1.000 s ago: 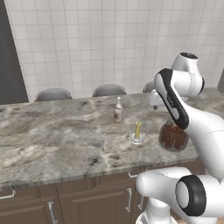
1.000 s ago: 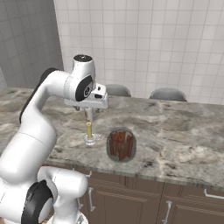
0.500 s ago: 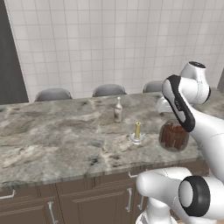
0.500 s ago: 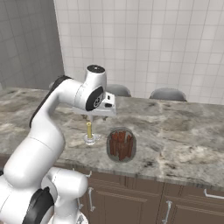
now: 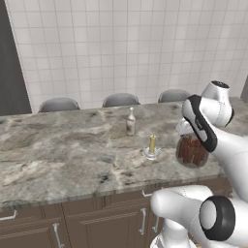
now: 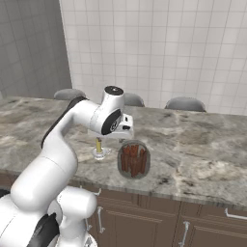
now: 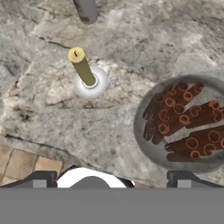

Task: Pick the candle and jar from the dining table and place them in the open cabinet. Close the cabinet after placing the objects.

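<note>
Pincer (image 7: 109, 179) wide open, empty, above jar (image 7: 183, 124) and candle (image 7: 83, 68).

Bare worktop (image 5: 63, 155) is lying open to the left of the candle (image 5: 152, 145), with nothing standing there. The candle and jar (image 5: 192, 151) are sitting near each other with a narrow gap between; the whitish bottle (image 5: 130, 121) is standing further back, crowding the approach from behind

Jar (image 5: 193, 151) cropped at 3 o'clock; bottle (image 7: 86, 9) cropped at 12 o'clock; pincer (image 7: 111, 180) fingertips cut off at 6 o'clock.
</note>
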Robot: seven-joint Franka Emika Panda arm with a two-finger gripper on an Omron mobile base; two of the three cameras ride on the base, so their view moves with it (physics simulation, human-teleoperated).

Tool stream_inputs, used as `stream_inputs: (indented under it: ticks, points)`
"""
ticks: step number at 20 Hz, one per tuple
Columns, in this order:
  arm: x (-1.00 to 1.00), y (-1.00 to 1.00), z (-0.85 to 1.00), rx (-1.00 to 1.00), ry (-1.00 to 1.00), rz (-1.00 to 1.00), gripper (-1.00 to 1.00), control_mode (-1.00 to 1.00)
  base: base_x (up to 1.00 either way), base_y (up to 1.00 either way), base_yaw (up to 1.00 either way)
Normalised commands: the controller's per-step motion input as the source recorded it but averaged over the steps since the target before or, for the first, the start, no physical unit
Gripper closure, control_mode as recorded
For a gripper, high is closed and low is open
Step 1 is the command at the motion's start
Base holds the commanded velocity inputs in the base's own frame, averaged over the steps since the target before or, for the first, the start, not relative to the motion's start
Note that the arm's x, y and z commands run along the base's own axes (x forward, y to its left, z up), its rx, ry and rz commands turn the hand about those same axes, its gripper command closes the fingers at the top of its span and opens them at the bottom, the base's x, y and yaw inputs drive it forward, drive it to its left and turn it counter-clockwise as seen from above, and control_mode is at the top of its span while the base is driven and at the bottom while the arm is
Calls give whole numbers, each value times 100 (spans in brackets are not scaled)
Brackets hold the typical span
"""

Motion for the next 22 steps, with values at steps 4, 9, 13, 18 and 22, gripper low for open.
stream_inputs:
  ticks: [4,9,13,18,22]
  points:
    - [3,-5,-29,-6,0,0,-100,-100,0,0,0]
    - [9,-4,-14,-10,0,0,-100,-100,0,0,0]
    - [13,-10,-6,-4,0,0,-100,-100,0,0,0]
    - [19,-16,-5,0,0,0,-100,-100,0,0,0]
    - [21,-16,-9,0,0,0,-100,-100,0,0,0]
